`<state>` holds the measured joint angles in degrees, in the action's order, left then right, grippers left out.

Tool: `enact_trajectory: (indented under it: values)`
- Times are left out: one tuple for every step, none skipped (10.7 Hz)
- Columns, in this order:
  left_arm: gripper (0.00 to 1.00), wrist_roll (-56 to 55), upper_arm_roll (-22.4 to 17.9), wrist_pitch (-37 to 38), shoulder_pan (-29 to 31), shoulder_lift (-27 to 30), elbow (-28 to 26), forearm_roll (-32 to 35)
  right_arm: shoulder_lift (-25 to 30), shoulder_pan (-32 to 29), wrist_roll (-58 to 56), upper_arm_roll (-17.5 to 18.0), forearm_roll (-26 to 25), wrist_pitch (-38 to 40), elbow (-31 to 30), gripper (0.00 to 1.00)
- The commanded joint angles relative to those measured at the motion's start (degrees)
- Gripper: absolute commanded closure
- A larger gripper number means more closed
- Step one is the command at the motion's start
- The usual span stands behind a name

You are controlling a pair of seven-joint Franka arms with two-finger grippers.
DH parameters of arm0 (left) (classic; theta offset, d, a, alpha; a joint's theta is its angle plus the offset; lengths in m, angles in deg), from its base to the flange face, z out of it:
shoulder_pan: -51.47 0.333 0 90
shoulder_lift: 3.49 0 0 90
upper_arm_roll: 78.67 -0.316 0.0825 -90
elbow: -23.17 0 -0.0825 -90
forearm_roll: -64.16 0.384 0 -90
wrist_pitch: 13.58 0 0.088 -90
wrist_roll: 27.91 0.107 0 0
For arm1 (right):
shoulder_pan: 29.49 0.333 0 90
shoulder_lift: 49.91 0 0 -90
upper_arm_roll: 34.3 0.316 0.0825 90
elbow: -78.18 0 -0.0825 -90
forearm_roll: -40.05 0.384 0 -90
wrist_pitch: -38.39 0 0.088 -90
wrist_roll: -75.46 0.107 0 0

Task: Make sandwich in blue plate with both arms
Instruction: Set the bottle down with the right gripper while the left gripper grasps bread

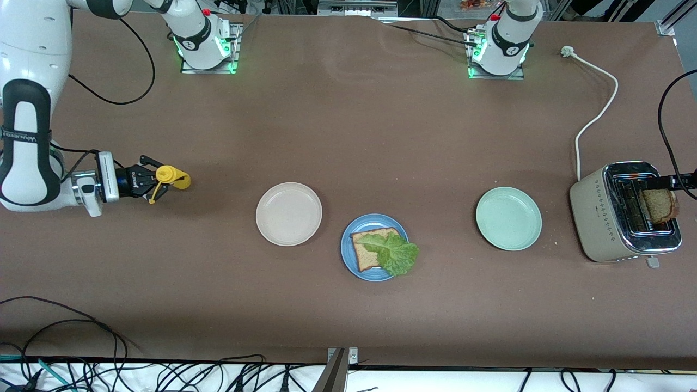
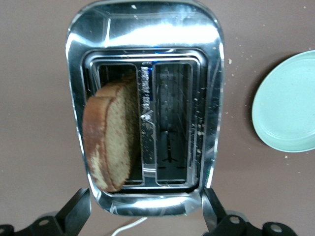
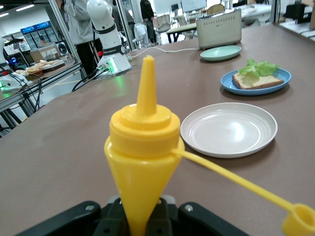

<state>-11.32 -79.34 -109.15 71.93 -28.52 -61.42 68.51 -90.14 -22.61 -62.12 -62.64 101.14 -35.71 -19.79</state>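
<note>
The blue plate (image 1: 348,256) carries one bread slice (image 1: 369,251) with the lettuce leaf (image 1: 396,254) on it. Toward the left arm's end from it, the left gripper (image 1: 671,185) is over the toaster (image 1: 601,218), open and apart from the second slice (image 2: 110,140). Toward the right arm's end, the right gripper (image 1: 147,182) clasps a yellow squeeze bottle (image 3: 142,147).

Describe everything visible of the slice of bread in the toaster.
The slice of bread is brown wholegrain with a darker crust and a rounded top. It stands on edge, leaning, its lower part down in one slot of the cream and chrome toaster while most of it sticks out above. The toaster stands at the left arm's end of the table, beside the mint-green plate. The left tool is over the toaster, open, its fingers apart from the slice.
</note>
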Motion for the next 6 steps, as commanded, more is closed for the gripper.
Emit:
enact_trajectory:
  values:
    - [0.00, 6.1, 0.7, -2.4, 2.7, -2.6, 1.4, 0.7, -4.2, -1.0, -5.3, 0.7, 3.9, 1.6, 1.6, 1.00]
    - [0.00, 6.3, 0.7, -2.6, 2.9, -2.9, 1.4, 0.7, -5.4, -1.3, -7.0, 0.7, 4.4, 1.6, 2.1, 1.00]
    - [0.00, 6.3, 0.7, -2.6, 2.9, -3.2, 1.4, 0.7, -7.0, -2.0, -8.6, 0.8, 4.4, 1.6, 3.0, 1.00]
    - [0.00, 6.4, 0.7, -2.6, 3.0, -3.3, 1.4, 0.7, -8.2, -2.0, -9.9, 0.8, 5.3, 1.6, 3.2, 1.00]
    - [0.06, 8.1, 0.7, -2.7, 3.0, -3.4, 1.4, 0.6, -8.6, -2.1, -10.9, 0.8, 5.8, 1.6, 3.2, 1.00]
    - [0.15, 9.8, 0.7, -3.0, 3.0, -3.8, 1.5, 0.6, -9.1, -2.2, -11.0, 0.8, 5.8, 1.6, 3.2, 1.00]
